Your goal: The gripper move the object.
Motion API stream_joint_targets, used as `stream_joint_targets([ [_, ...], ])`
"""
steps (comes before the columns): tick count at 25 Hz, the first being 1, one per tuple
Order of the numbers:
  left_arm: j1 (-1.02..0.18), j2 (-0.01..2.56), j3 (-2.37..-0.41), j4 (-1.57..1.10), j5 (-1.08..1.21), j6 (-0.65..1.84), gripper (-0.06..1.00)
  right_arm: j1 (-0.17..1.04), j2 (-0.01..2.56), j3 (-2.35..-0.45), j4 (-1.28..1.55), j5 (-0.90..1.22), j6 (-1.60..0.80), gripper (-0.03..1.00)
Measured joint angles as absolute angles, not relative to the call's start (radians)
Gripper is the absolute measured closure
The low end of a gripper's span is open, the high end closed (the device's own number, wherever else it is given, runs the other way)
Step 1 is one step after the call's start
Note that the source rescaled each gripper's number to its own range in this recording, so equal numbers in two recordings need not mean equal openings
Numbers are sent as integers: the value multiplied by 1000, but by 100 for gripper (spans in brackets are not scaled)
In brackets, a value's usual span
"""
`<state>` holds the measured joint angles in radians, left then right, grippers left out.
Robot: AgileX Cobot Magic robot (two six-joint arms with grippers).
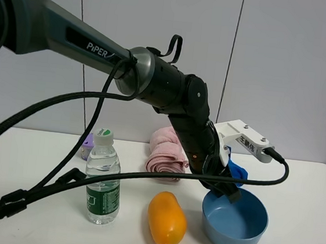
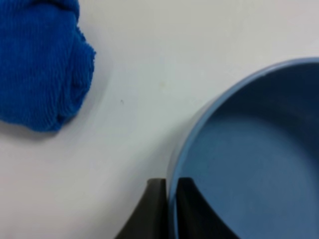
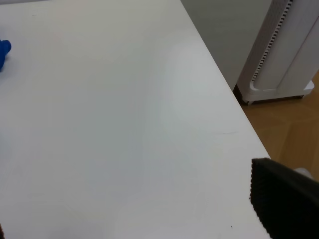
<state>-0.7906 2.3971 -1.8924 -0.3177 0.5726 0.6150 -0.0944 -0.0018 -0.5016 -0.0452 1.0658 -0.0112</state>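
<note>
The light-blue bowl [image 1: 240, 220] stands on the white table at the front right, to the right of an orange mango-like fruit [image 1: 166, 219]. My left gripper [image 1: 228, 192], on the dark grey PiPER arm with a white labelled block [image 1: 247, 139], is shut on the bowl's far rim. In the left wrist view the two black fingers [image 2: 154, 199] pinch the rim of the bowl [image 2: 259, 164], one inside and one outside. My right gripper [image 3: 127, 209] is open and empty over bare table; one black finger pad [image 3: 279, 199] shows. It is out of the exterior view.
A water bottle [image 1: 103, 180] stands at the front left, with a small purple item [image 1: 87, 145] behind it. A rolled pink towel [image 1: 167, 151] and a dark-blue towel [image 1: 238, 172] [image 2: 40, 64] lie behind the bowl. The table's right edge [image 3: 234, 114] borders a white appliance [image 3: 289, 50].
</note>
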Motion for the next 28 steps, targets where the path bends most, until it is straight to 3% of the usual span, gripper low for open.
stream_joint_targets([
  [4,-791,2397,-1892,-319,570,615,94,-94,-2,-502,-45,1066,-11,-3],
  [6,-791,2397,-1892,-318,563,615,88,-94,-2,-502,-45,1066,-11,-3],
  [8,-791,2397,-1892,-315,557,614,71,-94,-2,-502,-45,1066,-11,-3],
  [12,-791,2397,-1892,-315,520,593,15,-94,-2,-502,-45,1066,-11,-3],
  [14,-791,2397,-1892,-312,504,579,0,-94,-2,-502,-45,1066,-11,-3],
  [17,-791,2393,-1892,-308,508,546,-5,-94,-2,-502,-45,1066,-11,-3],
  [28,-768,2174,-1892,-298,562,516,-6,-94,-2,-502,-45,1066,-11,-3],
])
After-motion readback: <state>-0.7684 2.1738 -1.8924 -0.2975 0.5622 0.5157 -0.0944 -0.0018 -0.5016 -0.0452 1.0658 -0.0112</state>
